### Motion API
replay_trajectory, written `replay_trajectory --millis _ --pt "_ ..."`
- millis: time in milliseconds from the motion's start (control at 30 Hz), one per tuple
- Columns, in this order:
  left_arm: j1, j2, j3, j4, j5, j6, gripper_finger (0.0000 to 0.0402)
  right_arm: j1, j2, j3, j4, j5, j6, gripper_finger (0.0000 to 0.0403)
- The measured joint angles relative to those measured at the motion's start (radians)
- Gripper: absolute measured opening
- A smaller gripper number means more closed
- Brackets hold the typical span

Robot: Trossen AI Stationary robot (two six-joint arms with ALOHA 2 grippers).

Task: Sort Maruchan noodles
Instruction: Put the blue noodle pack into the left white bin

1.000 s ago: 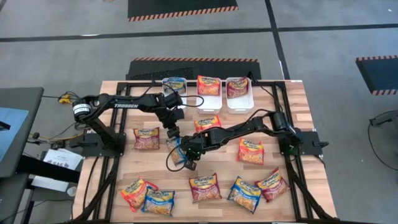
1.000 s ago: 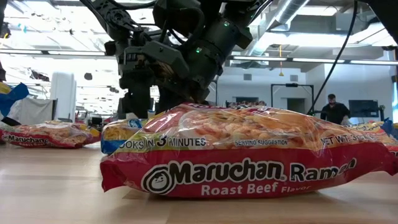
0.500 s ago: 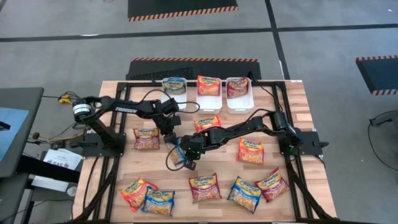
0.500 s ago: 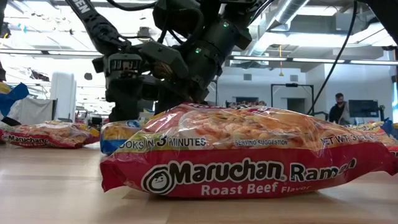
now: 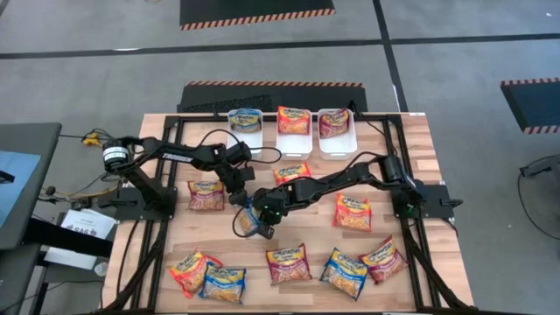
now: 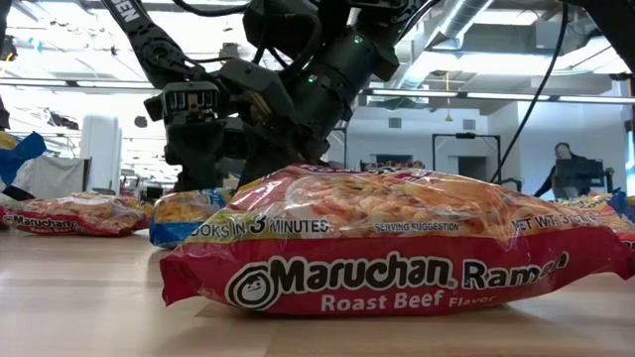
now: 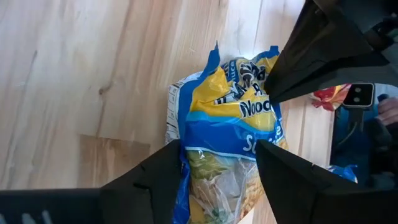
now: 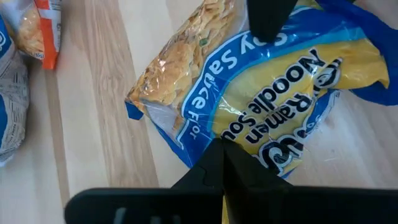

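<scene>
Three white trays (image 5: 297, 140) behind both claws, one packet in each: blue, orange-red, dark red; blue packet (image 5: 249, 219) on the table, long axis running away from the left claw (image 5: 240, 198), whose wide-spread fingers straddle its end; right claw (image 5: 265, 229) pinched tight on its opposite side.

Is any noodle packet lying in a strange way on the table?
Yes. The blue packet mid-table looks crumpled, caught between both arms: the left pincer straddles one end, the shut right pincer presses on it.
</scene>
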State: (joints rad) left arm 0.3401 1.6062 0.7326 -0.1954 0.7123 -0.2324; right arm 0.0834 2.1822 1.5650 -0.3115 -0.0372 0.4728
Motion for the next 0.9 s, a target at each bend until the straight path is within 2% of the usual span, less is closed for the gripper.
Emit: replay_trajectory --millis 167,467,700,900 --pt "-0.001 0.000 0.000 0.012 -0.016 0.011 0.0145 0.000 0.000 0.000 0.000 0.002 0.029 0.0013" --pt "0.000 0.000 0.000 0.034 -0.020 0.023 0.0010 0.000 0.000 0.001 0.000 0.003 0.035 0.0012" --pt "0.000 0.000 0.000 0.030 0.032 0.004 0.0000 0.000 -0.006 0.002 -0.003 0.009 0.035 0.0018" --pt "-0.002 -0.002 0.003 0.028 0.089 0.002 0.0000 -0.002 -0.077 -0.001 -0.126 0.001 0.056 0.0032"
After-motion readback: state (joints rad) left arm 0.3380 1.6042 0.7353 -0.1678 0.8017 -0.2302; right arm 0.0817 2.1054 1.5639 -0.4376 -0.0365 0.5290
